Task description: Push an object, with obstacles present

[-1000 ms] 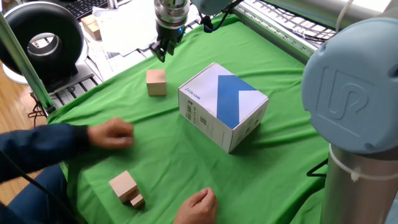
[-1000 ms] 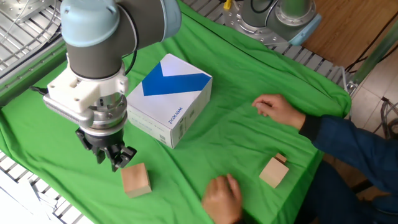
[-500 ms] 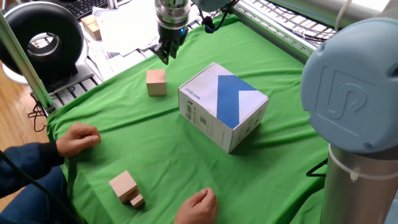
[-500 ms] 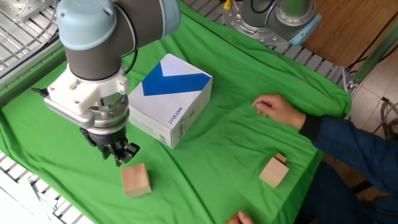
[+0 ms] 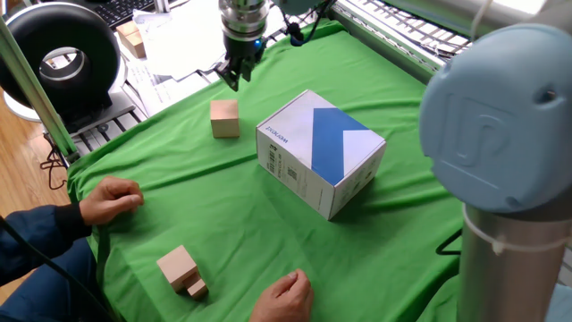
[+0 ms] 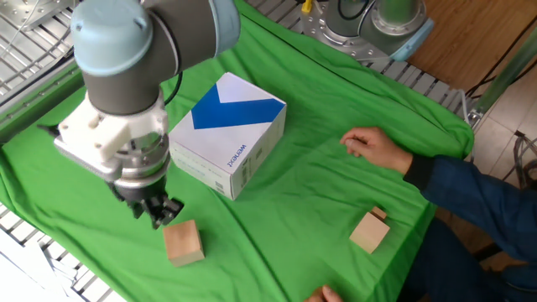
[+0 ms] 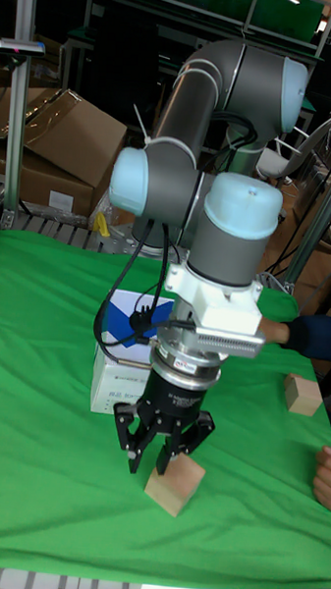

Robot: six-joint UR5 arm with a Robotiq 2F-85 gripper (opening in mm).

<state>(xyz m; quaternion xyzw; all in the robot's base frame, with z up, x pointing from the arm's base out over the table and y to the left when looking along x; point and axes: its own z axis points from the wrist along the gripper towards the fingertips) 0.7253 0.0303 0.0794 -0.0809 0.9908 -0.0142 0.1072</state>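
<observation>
Hovering gripper (image 7: 161, 452) just behind wooden cube (image 7: 174, 484).

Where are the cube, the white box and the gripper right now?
cube (image 5: 225, 119): one fixed view, on its front face.
white box (image 5: 332, 143): one fixed view, on the blue band on top.
gripper (image 7: 154, 463): tall fixed view, between the fingertips, just behind the cube.

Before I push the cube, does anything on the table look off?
Yes: a person's hand rests on the green cloth, and another sits at its near edge, inside the workspace. The cube and white box sit upright and undamaged.
</observation>
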